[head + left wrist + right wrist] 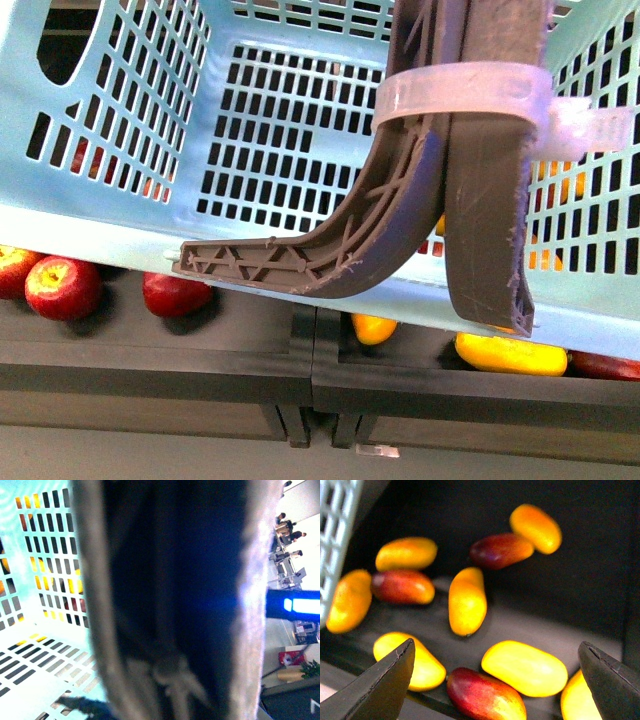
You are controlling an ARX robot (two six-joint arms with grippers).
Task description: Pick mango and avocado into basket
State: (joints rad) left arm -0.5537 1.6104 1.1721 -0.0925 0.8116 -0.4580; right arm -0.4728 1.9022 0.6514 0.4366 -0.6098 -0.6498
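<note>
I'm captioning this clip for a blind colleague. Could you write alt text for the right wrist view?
The right gripper hangs open, its two dark fingertips framing a scatter of yellow and red-blushed mangoes lying on a dark surface. A corner of the teal basket shows at one edge.

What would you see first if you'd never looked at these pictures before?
The big light teal basket fills the front view, very close, with the left gripper's grey-brown fingers bound by a white zip tie. In the right wrist view, bright yellow and red mangoes lie scattered on a dark surface, with the right gripper open toward them. Red apples peek out below the basket on the left.
</note>
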